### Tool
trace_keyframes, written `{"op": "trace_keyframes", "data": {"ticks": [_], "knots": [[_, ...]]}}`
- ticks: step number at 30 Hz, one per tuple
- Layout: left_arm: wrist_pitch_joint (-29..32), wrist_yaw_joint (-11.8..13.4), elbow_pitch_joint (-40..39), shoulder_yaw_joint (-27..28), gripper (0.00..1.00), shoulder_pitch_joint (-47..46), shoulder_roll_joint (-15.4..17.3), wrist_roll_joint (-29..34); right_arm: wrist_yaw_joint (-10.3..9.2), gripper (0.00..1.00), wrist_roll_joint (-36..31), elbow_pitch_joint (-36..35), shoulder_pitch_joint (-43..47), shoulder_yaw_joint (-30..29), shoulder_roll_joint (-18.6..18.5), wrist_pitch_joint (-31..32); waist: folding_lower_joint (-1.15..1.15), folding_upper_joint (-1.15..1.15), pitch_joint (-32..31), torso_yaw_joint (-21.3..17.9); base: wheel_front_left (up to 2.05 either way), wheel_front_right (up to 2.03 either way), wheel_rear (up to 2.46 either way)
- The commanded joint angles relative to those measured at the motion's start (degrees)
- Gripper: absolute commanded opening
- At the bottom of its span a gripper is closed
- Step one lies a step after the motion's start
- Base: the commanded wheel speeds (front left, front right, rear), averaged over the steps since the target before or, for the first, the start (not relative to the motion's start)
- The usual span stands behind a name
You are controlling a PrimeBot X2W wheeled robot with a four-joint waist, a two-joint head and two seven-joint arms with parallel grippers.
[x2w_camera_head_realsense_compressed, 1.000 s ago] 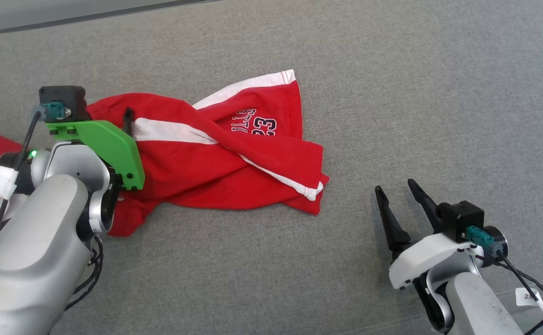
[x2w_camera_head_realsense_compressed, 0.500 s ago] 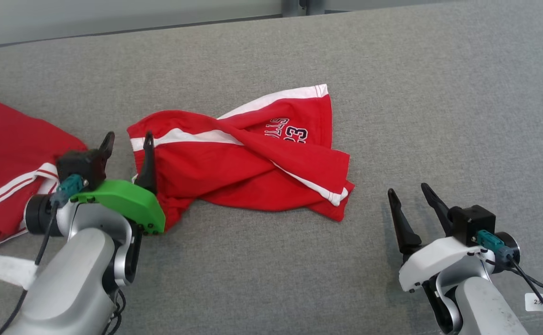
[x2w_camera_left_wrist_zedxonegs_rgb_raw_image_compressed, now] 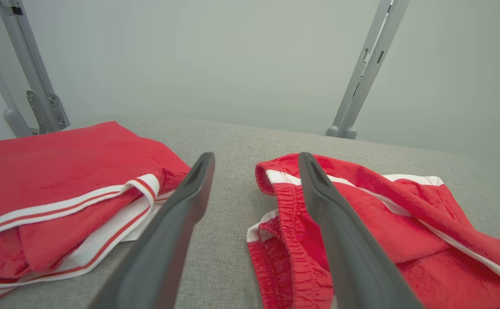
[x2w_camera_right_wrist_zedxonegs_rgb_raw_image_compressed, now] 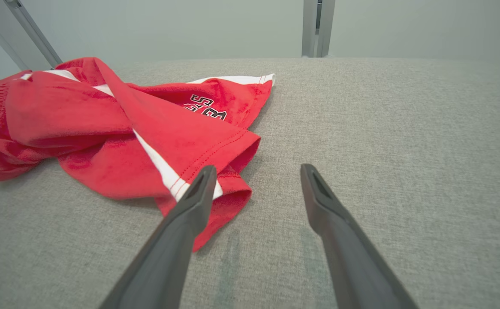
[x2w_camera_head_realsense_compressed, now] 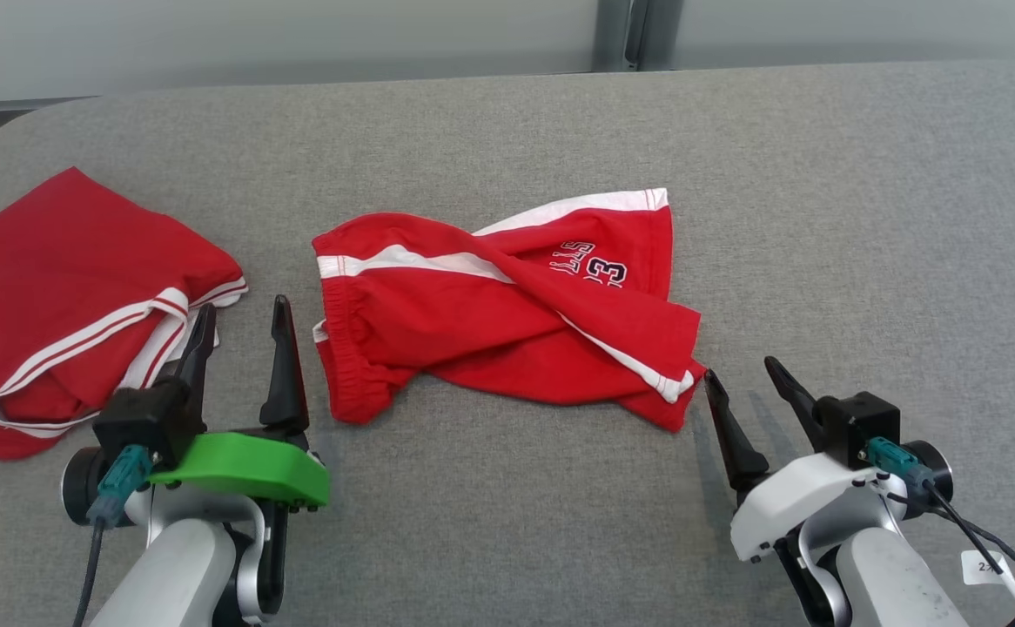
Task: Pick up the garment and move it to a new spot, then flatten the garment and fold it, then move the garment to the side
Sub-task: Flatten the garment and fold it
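The garment (x2w_camera_head_realsense_compressed: 507,322) is a pair of red shorts with white side stripes and a dark-and-white number print near its far right hem. It lies around the middle of the grey fabric-covered worktop (x2w_camera_head_realsense_compressed: 864,218), twisted and crumpled, one leg crossing over the other. Its gathered elastic waistband (x2w_camera_head_realsense_compressed: 346,348) is at the left end, and a striped hem corner points toward the near right. The left wrist view shows the waistband bunched and partly turned over (x2w_camera_left_wrist_zedxonegs_rgb_raw_image_compressed: 361,223), and the right wrist view shows the hem corner lifted into a soft fold (x2w_camera_right_wrist_zedxonegs_rgb_raw_image_compressed: 104,128).

The left claw (x2w_camera_head_realsense_compressed: 245,305) stands released, with its fingers spread and pointing toward the far edge. It sits in the gap between the waistband and a second red garment (x2w_camera_head_realsense_compressed: 63,287), which is folded near the left edge. The right claw (x2w_camera_head_realsense_compressed: 741,368) is likewise released and empty, angled toward the far left. Its left finger is just beside the hem corner, and contact cannot be told.
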Motion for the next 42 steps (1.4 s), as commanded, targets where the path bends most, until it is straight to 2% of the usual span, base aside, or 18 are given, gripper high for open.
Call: {"op": "trace_keyframes", "data": {"ticks": [1,4,9,11,15,24,27,28,29,30,31,32,39,42], "knots": [[-0.2,-1.1,-2.05,1.71,1.0,2.54,-0.69,2.44,0.0,1.0,0.24,0.09,0.17,0.26,-0.11,-0.04,0.0,0.0,-0.39,0.89,0.0,0.0,0.0],[-0.16,-4.3,-6.61,5.34,1.0,6.64,-2.55,7.65,0.0,1.0,0.38,0.53,-0.02,0.67,-0.08,-0.14,0.0,0.0,-0.68,1.85,0.0,0.0,0.0],[-0.18,-9.79,-9.94,8.93,1.0,11.95,-5.15,14.2,0.0,1.0,0.79,1.54,-0.39,1.16,-0.12,0.62,0.0,0.0,-1.15,3.76,0.0,0.0,0.0],[-0.18,-10.74,-10.18,9.44,1.0,12.65,-5.66,14.8,0.0,1.0,0.86,1.71,-0.53,1.22,-0.09,0.7,0.0,0.0,-1.2,4.17,0.0,0.0,0.0],[-0.19,-15.01,-11.28,10.28,1.0,14.67,-6.62,19.76,0.0,1.0,0.24,2.56,-0.96,0.87,-0.13,1.46,0.0,0.0,-1.24,6.02,0.0,0.0,0.0],[-0.18,-23.05,-13.41,14.62,1.0,17.16,-10.09,25.1,0.0,1.0,-1.1,2.87,-0.34,-1.1,-0.15,3.57,0.0,0.0,-0.86,9.68,0.0,0.0,0.0],[-0.19,-24.61,-12.57,15.55,1.0,17.66,-10.52,26.22,0.0,0.65,-1.34,2.77,-0.12,-1.65,-0.15,4.52,0.0,0.0,-0.59,10.21,0.0,0.0,0.0],[-0.18,-24.98,-12.22,15.87,1.0,17.74,-10.9,26.16,0.0,0.48,-1.41,2.59,-0.12,-1.7,-0.13,4.75,0.0,0.0,-0.49,10.31,0.0,0.0,0.0],[-0.19,-25.19,-12.0,16.19,1.0,17.73,-11.09,26.43,0.0,0.4,-1.38,2.5,-0.07,-1.79,-0.12,4.96,0.0,0.0,-0.39,10.38,0.0,0.0,0.0],[-0.19,-25.46,-11.73,16.48,1.0,17.76,-11.41,26.49,0.0,0.27,-1.52,2.35,-0.06,-1.88,-0.12,5.06,0.0,0.0,-0.29,10.43,0.0,0.0,0.0],[-0.19,-25.58,-11.5,16.63,1.0,17.74,-11.73,26.41,0.0,0.07,-1.64,2.16,-0.06,-1.99,-0.14,5.21,0.0,0.0,-0.21,10.47,0.0,0.0,0.0],[-0.19,-25.82,-11.44,16.83,1.0,17.61,-11.9,26.63,0.0,0.0,-1.82,1.89,-0.07,-2.27,-0.15,4.94,0.0,0.0,-0.14,10.48,0.0,0.0,0.0],[-0.19,-26.39,-10.94,17.17,1.0,16.96,-13.02,27.54,0.0,0.0,-2.71,-1.46,-1.89,-3.49,-0.13,6.41,0.0,0.0,0.25,9.65,0.0,0.0,0.0],[-0.19,-26.4,-10.79,17.13,1.0,16.35,-13.13,27.76,-0.01,0.0,-3.09,-2.55,-4.37,-2.98,-1.84,8.66,0.0,0.0,0.8,9.21,0.0,0.0,0.0]]}}
